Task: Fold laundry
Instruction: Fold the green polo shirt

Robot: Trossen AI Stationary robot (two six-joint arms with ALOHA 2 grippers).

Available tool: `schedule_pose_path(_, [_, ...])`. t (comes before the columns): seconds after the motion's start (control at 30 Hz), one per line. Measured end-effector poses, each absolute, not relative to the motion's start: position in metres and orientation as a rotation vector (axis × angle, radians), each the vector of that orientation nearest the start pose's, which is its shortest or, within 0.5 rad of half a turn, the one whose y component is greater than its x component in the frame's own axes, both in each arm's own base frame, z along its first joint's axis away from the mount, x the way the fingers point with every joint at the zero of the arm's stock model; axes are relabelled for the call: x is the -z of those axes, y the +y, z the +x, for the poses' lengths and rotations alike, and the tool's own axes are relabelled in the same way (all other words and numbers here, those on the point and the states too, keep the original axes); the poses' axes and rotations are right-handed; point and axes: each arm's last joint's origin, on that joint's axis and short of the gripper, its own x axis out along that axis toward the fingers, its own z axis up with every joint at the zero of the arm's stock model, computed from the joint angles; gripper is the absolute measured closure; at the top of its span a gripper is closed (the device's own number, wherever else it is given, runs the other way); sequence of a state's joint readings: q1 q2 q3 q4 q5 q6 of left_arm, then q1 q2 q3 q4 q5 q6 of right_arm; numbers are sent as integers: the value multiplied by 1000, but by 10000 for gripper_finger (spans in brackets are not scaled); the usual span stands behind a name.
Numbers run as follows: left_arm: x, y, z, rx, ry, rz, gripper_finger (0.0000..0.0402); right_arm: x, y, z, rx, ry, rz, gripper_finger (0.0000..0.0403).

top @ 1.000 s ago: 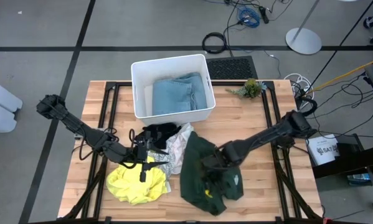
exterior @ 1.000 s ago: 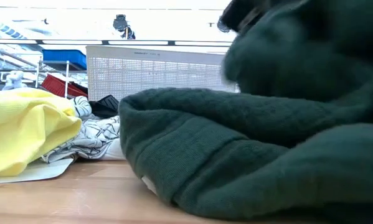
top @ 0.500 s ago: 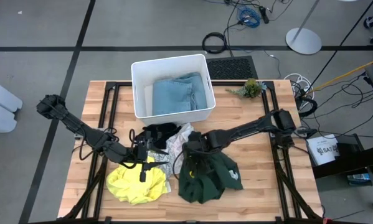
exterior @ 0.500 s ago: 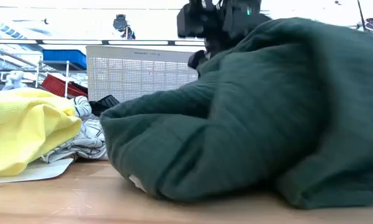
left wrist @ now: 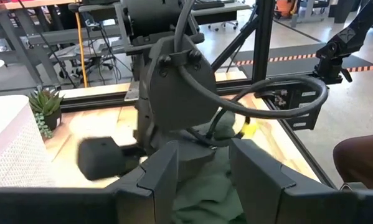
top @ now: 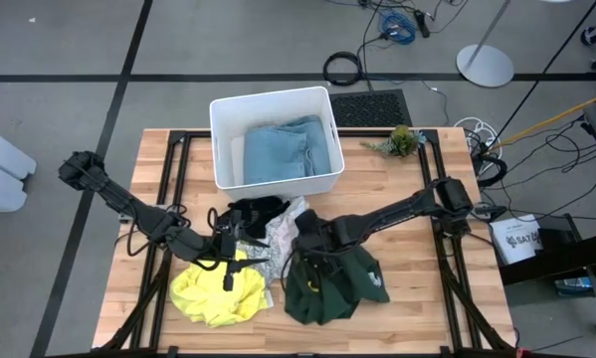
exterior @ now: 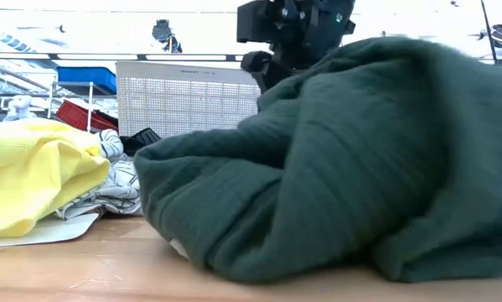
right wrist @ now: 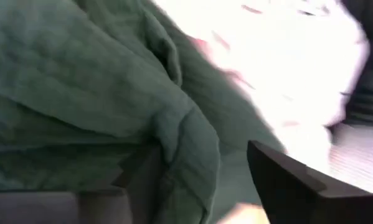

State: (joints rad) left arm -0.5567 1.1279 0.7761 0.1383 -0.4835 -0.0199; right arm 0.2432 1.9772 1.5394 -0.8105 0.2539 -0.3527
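**Laundry: green garment bunched under R gripper**

Dark green garment (top: 327, 283) lies heaped at near-centre of table (top: 417, 298). R gripper (top: 307, 239) opens over its far-left edge. L gripper (top: 240, 249), fingers apart w/ nothing between, sits over yellow garment (top: 213, 293), beside patterned white piece (top: 283, 231) and black one (top: 253, 211). Light blue garment (top: 288, 151) in white bin (top: 223, 109), far side.
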Motion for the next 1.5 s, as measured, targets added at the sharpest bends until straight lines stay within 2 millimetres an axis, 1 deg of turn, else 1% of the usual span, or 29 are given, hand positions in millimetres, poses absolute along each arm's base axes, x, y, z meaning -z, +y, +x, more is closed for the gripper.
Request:
schedule_pose_path(0.07, [-294,-120,218,71,186,87,250,-203,88,395,-255,1194,-580,166])
schedule_pose_path(0.13, [-294,-120,218,71,186,86,250,-202,86,402,-263,1143,-598,155])
schedule_pose_path(0.23, [-294,-120,218,70,184,84,250,-198,80,412,-258,1086,-611,150])
schedule_pose_path(0.27, [-294,-120,218,69,184,84,250,-196,77,414,-259,1091,-607,150])
schedule_pose_path(0.33, [-294,-120,218,66,183,77,250,-185,70,417,-252,1123,-592,150])
schedule_pose_path(0.47, [-294,-120,218,63,186,62,250,-156,56,417,-249,1269,-517,150])
schedule_pose_path(0.57, [-293,-120,218,63,194,64,250,-139,52,418,-244,1335,-467,150])
schedule_pose_path(0.67, [-292,-120,218,61,205,57,250,-131,52,419,-228,1358,-436,168])
schedule_pose_path(0.73, [-292,-120,218,60,208,46,250,-131,54,418,-226,1361,-419,194])
schedule_pose_path(0.8, [-292,-120,218,60,208,45,250,-136,58,416,-217,1352,-409,232])
schedule_pose_path(0.93, [-292,-120,218,60,209,46,250,-159,64,407,-194,1335,-373,330])
schedule_pose_path(1.0, [-292,-120,218,60,210,46,250,-180,67,399,-185,1312,-350,379])
schedule_pose_path(1.03, [-292,-120,218,60,210,46,250,-194,68,396,-180,1282,-341,388])
schedule_pose_path(1.07, [-292,-120,218,60,210,46,250,-209,70,391,-174,1252,-328,389])
schedule_pose_path(1.17, [-292,-120,218,60,210,46,250,-246,76,374,-158,1183,-293,386])
schedule_pose_path(1.23, [-292,-120,218,60,211,46,250,-272,80,360,-156,1116,-269,392])
schedule_pose_path(1.33, [-292,-120,218,60,211,46,250,-317,85,332,-161,990,-228,397])
schedule_pose_path(1.5, [-292,-120,218,60,211,46,250,-374,90,281,-177,810,-141,398])
